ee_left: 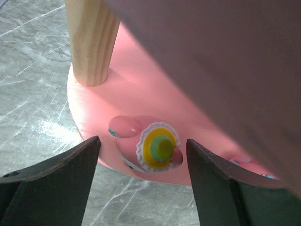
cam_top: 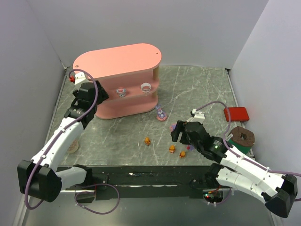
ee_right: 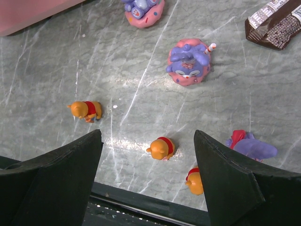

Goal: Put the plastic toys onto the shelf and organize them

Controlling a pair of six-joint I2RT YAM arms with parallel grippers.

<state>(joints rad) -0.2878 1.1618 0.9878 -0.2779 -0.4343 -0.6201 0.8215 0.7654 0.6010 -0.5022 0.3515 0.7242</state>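
My left gripper (ee_left: 142,143) and right gripper (ee_right: 147,135) gape wide, the right's finger (ee_right: 235,183) half-covering one purple toy (ee_right: 253,148) of three, beside three orange bears (ee_right: 161,148).

Three bears (ee_right: 161,148), three purple (ee_right: 188,63), perhaps three pink (ee_left: 157,148).

Marbled table (cam_top: 197,89): pink shelf (cam_top: 117,61) at far-left corner, three orange bears (cam_top: 172,149) by near edge, red box (cam_top: 236,114) at right edge.

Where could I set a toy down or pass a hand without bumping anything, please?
The shelf is bare on top, as is the table between its right end and the red box, but for a brown packet. It is crowded by the right gripper, among orange bears and purple toys.
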